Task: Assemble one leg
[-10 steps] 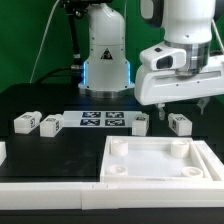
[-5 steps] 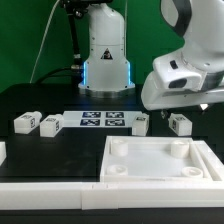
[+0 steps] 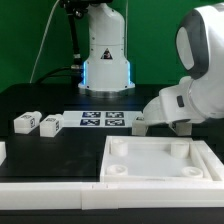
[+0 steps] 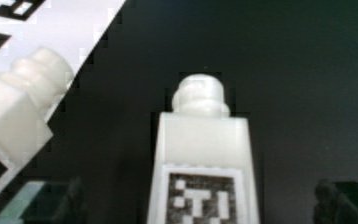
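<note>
In the wrist view a leg (image 4: pixel 202 150), a white block with a round peg (image 4: pixel 197 92) at its far end and a marker tag (image 4: pixel 199 195), lies on the black table. My gripper (image 4: pixel 199 205) is open. Its dark fingertips (image 4: pixel 51 200) stand wide apart on either side of the leg, not touching it. A second leg (image 4: pixel 19 100) lies beside it. In the exterior view my arm (image 3: pixel 190 90) is low at the right and partly hides the fingers and the leg below them. One leg (image 3: pixel 140 125) shows at its edge. Two more legs (image 3: pixel 25 123) (image 3: pixel 50 124) lie at the left.
The marker board (image 3: pixel 102 121) lies mid-table and shows in the wrist view (image 4: pixel 51 20). The large white square panel (image 3: pixel 160 160) with corner holes lies in front. A white strip (image 3: pixel 50 188) runs along the front edge. The robot base (image 3: pixel 105 55) stands behind.
The arm has swung down and toward the exterior view's right. It now partly covers the right-hand leg that was visible before. The legs and panel have not moved.
</note>
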You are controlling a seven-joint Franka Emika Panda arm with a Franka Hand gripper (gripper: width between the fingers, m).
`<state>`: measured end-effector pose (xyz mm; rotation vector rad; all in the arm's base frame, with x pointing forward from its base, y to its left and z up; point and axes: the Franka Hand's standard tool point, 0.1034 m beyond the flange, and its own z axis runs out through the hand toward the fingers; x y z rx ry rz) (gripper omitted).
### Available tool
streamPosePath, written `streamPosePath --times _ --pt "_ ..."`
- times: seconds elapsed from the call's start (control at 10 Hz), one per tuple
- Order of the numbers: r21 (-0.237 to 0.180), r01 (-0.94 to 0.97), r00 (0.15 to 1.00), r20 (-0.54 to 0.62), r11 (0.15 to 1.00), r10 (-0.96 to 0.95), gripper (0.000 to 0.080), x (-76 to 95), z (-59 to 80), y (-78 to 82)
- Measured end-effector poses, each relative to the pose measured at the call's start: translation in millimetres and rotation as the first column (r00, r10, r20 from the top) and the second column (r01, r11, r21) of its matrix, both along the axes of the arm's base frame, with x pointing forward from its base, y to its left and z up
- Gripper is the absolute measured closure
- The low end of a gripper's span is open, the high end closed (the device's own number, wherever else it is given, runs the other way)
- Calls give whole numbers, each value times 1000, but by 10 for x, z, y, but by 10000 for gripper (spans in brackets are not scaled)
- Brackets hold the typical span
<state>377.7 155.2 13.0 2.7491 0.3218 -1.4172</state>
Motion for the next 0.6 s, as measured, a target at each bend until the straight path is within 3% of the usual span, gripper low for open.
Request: streamPosePath --times 0.4,0.6 --pt "1 1 1000 -1 1000 -1 151 -9 -11 -6" --pt "1 1 1000 -2 1000 -1 420 -10 -13 -5"
